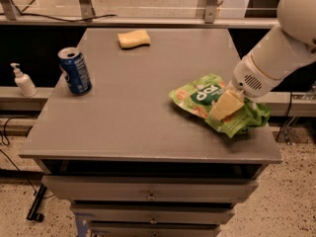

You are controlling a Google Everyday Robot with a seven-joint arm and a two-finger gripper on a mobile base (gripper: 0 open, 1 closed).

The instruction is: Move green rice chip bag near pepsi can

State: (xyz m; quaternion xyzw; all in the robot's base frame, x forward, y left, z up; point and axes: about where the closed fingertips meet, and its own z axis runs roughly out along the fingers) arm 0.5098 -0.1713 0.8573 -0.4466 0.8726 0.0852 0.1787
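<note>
The green rice chip bag (200,95) lies crumpled at the right side of the grey table (133,112), close to the front right corner. My gripper (225,106), with cream-coloured fingers, comes down from the white arm at the upper right and is closing on the middle of the bag. The bag's right end bunches up under the wrist. The pepsi can (75,70), blue with a silver top, stands upright near the table's left edge, far from the bag.
A yellow sponge (134,38) lies at the back middle of the table. A white pump bottle (22,81) stands on a lower ledge left of the table. Drawers sit below the table's front edge.
</note>
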